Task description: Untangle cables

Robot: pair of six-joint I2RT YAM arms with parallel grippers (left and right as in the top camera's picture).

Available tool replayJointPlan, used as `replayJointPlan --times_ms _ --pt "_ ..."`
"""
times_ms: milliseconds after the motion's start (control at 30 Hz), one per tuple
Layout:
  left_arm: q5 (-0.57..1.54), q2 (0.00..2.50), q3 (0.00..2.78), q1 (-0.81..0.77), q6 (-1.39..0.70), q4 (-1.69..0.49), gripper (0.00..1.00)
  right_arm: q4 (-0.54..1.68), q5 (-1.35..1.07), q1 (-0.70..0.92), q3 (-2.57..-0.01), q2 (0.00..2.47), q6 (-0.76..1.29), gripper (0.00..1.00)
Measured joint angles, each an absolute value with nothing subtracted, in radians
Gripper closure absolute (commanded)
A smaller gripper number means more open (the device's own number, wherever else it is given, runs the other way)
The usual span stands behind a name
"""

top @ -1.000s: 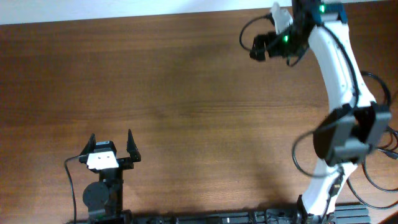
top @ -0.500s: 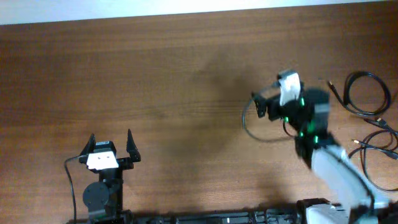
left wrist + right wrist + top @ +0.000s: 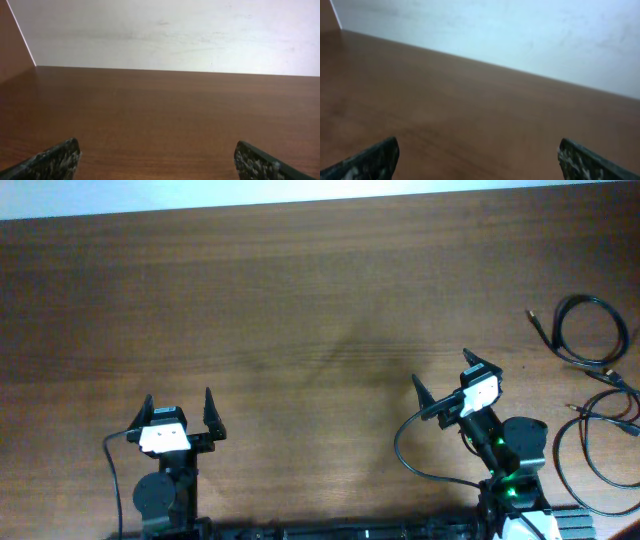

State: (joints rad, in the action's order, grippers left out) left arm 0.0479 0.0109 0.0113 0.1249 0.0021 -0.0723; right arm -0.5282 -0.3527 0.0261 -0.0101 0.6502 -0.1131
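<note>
The cables lie at the table's right edge in the overhead view. One thin black cord forms a loop (image 3: 592,330), and a second loose loop (image 3: 598,448) lies nearer the front. My right gripper (image 3: 441,369) stands open and empty, left of the cables and clear of them. My left gripper (image 3: 178,398) rests open and empty at the front left. The left wrist view shows its open gripper (image 3: 155,150) over bare wood; the right wrist view shows the same for the right gripper (image 3: 477,146). No cable appears in either wrist view.
The brown wooden table (image 3: 300,310) ends at a white wall at the back (image 3: 165,30). The right arm's own black wire (image 3: 402,452) arcs beside its base. A black rail (image 3: 330,532) runs along the front edge.
My right arm has swung back from the far right of the table to the front, its gripper still open. The cables have come into view. The left arm has not moved.
</note>
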Motion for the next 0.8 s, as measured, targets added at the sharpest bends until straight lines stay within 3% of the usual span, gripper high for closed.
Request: replayJointPlan --times_ms 433,800 --pt "0.048 0.010 0.011 0.125 0.002 -0.073 0.01 -0.056 -0.288 0.026 -0.010 0.212 -0.139 0.01" --pt "0.047 0.010 0.011 0.125 0.002 -0.073 0.01 0.049 -0.273 0.026 -0.010 0.015 -0.143 0.01"
